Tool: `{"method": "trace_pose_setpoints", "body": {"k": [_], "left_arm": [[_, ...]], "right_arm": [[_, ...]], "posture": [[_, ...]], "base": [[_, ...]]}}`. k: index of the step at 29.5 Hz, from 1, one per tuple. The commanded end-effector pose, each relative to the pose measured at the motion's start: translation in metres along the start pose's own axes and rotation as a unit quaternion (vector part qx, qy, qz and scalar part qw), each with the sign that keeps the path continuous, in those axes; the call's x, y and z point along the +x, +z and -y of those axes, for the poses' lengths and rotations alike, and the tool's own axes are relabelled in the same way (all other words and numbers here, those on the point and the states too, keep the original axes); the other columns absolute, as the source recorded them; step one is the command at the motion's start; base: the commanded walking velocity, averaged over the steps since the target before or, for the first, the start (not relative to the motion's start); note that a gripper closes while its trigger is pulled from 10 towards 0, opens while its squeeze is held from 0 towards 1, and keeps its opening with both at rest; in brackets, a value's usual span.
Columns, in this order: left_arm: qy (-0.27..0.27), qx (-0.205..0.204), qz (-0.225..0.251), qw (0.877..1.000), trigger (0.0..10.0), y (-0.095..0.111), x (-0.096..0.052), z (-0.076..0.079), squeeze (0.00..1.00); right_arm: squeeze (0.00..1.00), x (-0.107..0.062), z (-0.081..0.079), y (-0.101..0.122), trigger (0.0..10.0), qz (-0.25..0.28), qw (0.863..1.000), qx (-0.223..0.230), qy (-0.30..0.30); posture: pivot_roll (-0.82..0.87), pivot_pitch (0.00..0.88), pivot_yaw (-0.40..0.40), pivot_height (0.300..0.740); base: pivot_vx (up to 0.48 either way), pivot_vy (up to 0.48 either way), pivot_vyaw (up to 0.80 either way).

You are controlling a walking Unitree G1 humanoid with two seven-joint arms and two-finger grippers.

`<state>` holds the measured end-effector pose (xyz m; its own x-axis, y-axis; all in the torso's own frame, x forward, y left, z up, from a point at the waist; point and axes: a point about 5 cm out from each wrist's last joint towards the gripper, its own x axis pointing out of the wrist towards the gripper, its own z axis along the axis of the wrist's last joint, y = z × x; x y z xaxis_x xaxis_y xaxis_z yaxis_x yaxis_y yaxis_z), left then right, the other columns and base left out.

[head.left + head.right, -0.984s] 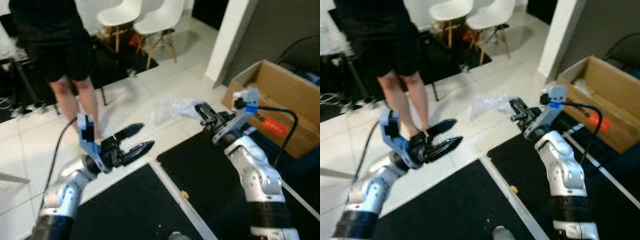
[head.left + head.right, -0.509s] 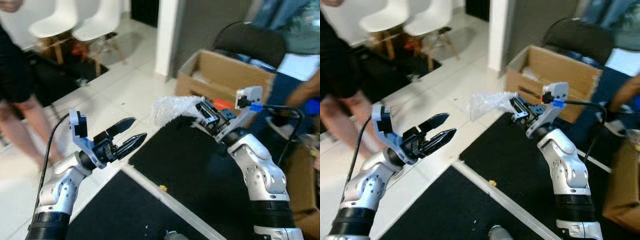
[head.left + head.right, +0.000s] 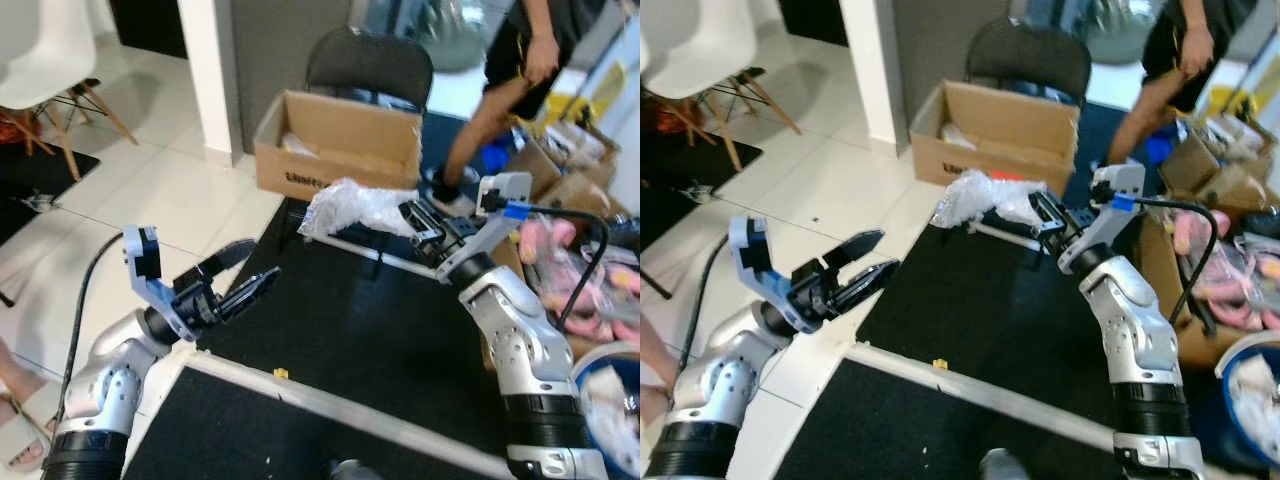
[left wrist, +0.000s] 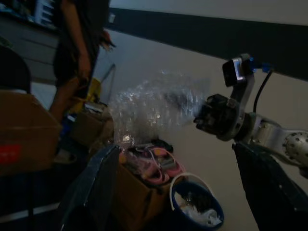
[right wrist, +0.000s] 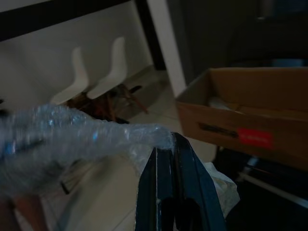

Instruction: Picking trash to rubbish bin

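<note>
Right wrist view has the right claw (image 5: 171, 144) clamped on the bubble wrap (image 5: 62, 139), which trails off to the left from its fingertips. Left claw (image 3: 245, 280) hangs apart, holding nothing, above the black mat (image 3: 380, 330).

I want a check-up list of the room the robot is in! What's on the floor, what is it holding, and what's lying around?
Surface: white tile floor with black mats.
Job's things: crumpled bubble wrap held up off the floor; blue bin with white trash inside, at the robot's right.
Clutter: open cardboard box; more boxes; pink items; small yellow scrap on the mat.
Grippers: right gripper shut on the bubble wrap; left gripper open, holding nothing.
Cables: black cable on the right arm; another on the left.
Surroundings: a person, black chair, white chair.
</note>
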<state>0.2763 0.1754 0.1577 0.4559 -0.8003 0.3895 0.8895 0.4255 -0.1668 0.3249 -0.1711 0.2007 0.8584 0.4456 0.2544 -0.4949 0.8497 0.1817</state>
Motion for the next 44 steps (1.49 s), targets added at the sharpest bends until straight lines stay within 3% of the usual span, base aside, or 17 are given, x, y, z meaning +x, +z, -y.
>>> {"method": "trace_pose_setpoints", "body": {"k": [1, 29, 38, 44], "left_arm": [[0.006, 0.001, -0.007, 1.000, 10.0, -0.0013, -0.0047, -0.0008, 0.00], [0.035, 0.018, -0.007, 0.999, 10.0, 0.0018, -0.0084, -0.0066, 0.00], [0.051, 0.022, -0.013, 0.998, 10.0, -0.0011, -0.0070, -0.0098, 0.00], [0.053, 0.022, -0.016, 0.998, 10.0, -0.0026, -0.0073, -0.0101, 0.00]], "right_arm": [[0.00, -0.0035, 0.0042, 0.0000, 10.0, 0.001, 1.000, -0.005, -0.009], [0.00, 0.0013, 0.0057, 0.0019, 10.0, 0.002, 1.000, -0.010, -0.003], [0.00, -0.0018, 0.0031, 0.0068, 10.0, 0.035, 0.999, -0.004, 0.014], [0.00, -0.0053, 0.0001, 0.0074, 10.0, 0.040, 0.999, -0.001, 0.029]], "posture": [[-0.01, 0.127, 0.019, 0.740], [-0.01, 0.109, 0.005, 0.740], [-0.01, 0.111, 0.008, 0.740], [-0.01, 0.116, 0.013, 0.740]], "base": [[0.000, 0.000, -0.80], [0.000, 0.000, -0.80], [0.000, 0.000, 0.00], [0.000, 0.000, 0.77]]}}
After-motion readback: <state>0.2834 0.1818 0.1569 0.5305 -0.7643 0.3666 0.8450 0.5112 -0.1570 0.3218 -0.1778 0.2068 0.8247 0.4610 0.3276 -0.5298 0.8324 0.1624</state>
